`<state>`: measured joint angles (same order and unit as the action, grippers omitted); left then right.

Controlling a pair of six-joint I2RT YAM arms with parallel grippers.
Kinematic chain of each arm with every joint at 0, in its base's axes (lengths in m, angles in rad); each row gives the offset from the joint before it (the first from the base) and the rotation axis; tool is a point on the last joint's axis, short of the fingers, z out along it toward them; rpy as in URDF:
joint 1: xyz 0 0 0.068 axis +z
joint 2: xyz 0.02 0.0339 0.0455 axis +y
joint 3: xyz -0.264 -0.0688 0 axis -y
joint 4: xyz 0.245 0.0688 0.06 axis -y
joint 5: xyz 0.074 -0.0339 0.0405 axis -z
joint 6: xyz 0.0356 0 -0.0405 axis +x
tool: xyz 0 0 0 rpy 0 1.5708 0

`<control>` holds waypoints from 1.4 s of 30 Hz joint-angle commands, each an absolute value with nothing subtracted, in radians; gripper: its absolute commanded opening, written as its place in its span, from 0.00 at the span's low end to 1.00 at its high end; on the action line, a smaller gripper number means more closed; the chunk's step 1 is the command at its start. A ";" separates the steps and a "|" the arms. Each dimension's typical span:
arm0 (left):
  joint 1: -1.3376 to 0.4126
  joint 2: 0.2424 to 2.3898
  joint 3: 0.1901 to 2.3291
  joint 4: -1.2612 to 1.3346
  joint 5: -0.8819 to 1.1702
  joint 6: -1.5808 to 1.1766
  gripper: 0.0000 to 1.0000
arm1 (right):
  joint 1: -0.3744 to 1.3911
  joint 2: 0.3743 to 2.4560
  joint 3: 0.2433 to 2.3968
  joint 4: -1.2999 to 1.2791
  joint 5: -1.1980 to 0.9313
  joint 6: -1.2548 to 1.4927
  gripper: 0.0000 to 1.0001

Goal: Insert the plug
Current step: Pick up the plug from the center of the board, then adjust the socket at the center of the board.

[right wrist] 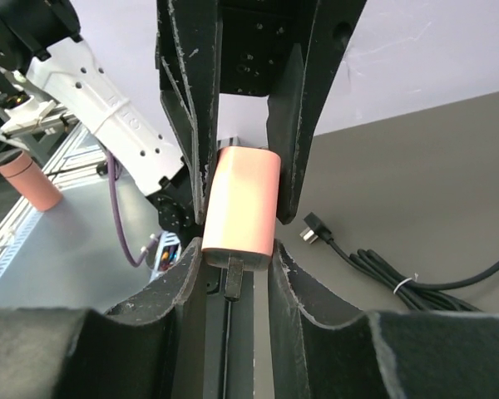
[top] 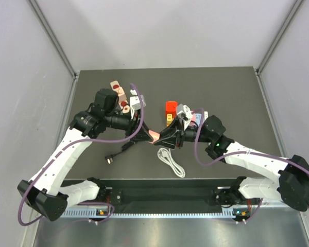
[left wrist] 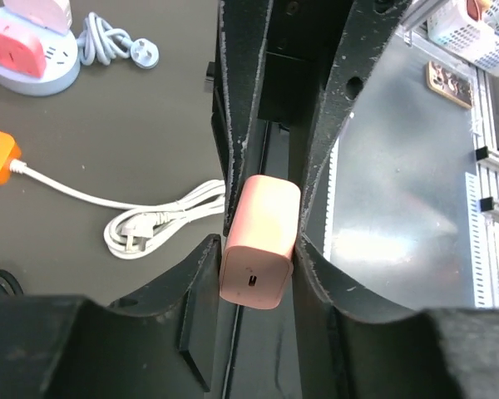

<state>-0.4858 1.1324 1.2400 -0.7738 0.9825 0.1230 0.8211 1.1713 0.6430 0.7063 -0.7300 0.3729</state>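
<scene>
A pink charger block hangs above the middle of the dark table, held from both sides. My left gripper is shut on the end with the small slot. My right gripper is shut on the other end, where a dark prong sticks out between its fingers. In the top view the left gripper and the right gripper meet tip to tip. The bright red plug sits at the far end of the orange power strip, behind the right wrist.
A coiled white cable lies near the front edge. A black cable with its plug lies under the left arm. Pink-and-white socket blocks stand at the back left. Grey walls close in the table.
</scene>
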 commanded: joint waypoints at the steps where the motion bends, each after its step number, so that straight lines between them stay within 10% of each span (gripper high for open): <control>1: -0.485 1.132 1.238 -0.721 0.997 0.094 0.00 | 0.818 1.189 0.703 0.721 -0.710 0.357 0.18; 6: -0.471 1.129 1.235 -0.709 0.757 -0.027 0.00 | 0.818 1.158 0.693 0.635 -0.548 0.367 0.72; 11: -0.338 1.192 1.275 -0.686 0.582 -0.222 0.00 | 0.819 1.161 0.758 0.438 -0.379 0.361 0.88; 21: -0.006 1.452 1.471 -0.703 -0.073 -0.613 0.00 | 0.899 1.727 1.358 -0.185 0.136 0.367 0.76; 28: 0.048 1.612 1.537 -0.629 -0.024 -0.680 0.00 | 0.937 2.097 1.710 -0.250 0.103 0.339 0.60; 42: 0.044 1.703 1.485 -0.552 -0.006 -0.658 0.00 | 0.950 2.299 1.723 -0.100 0.039 0.310 0.47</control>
<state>0.0452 1.7138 1.5055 -0.6197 -0.0322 -0.6769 0.9367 2.2723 1.7157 -0.1726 0.0921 0.3302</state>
